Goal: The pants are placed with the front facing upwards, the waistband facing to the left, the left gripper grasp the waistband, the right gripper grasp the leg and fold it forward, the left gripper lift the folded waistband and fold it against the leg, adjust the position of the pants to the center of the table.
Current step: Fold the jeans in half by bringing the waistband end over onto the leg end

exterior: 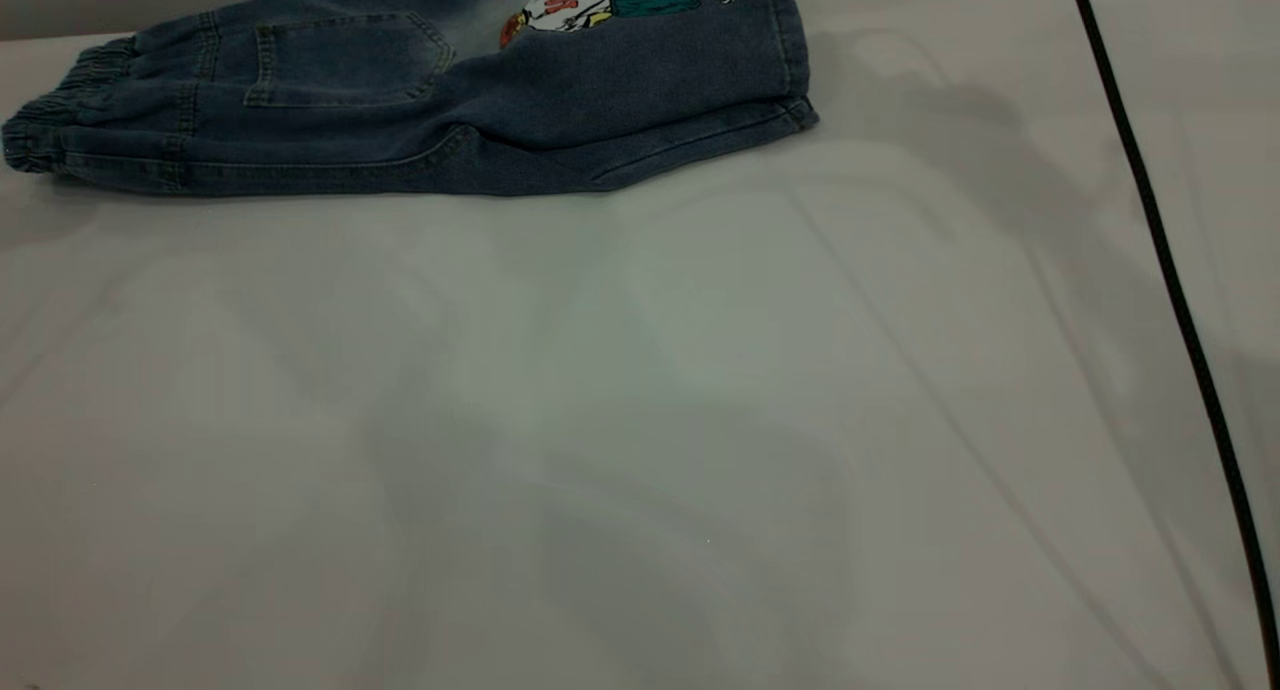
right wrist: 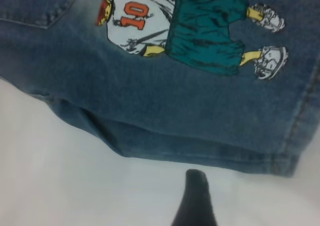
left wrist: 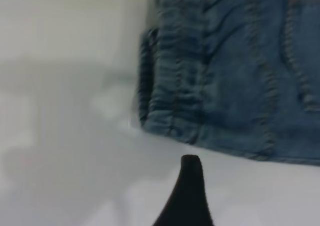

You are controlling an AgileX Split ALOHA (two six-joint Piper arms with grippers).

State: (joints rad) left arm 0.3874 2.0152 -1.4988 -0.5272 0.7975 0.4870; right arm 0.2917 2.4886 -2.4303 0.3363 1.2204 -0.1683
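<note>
The blue denim pants (exterior: 600,80) lie flat at the far left part of the white table (exterior: 640,420). The ruched waistband (exterior: 60,120) points left and the leg hem (exterior: 800,70) right, with the cartoon print (exterior: 620,0) facing up. Neither gripper shows in the exterior view. My left gripper (left wrist: 255,191) hovers just off the waistband (left wrist: 175,86); one black fingertip (left wrist: 191,166) shows over bare table, holding nothing. My right gripper (right wrist: 255,196) hangs beside the leg edge (right wrist: 200,151) below the print (right wrist: 200,31); its one visible fingertip (right wrist: 196,181) is clear of the cloth.
A black cable (exterior: 1180,310) runs down the right side of the table. The wide white surface in front of the pants carries only soft shadows. The pants reach past the exterior view's top edge.
</note>
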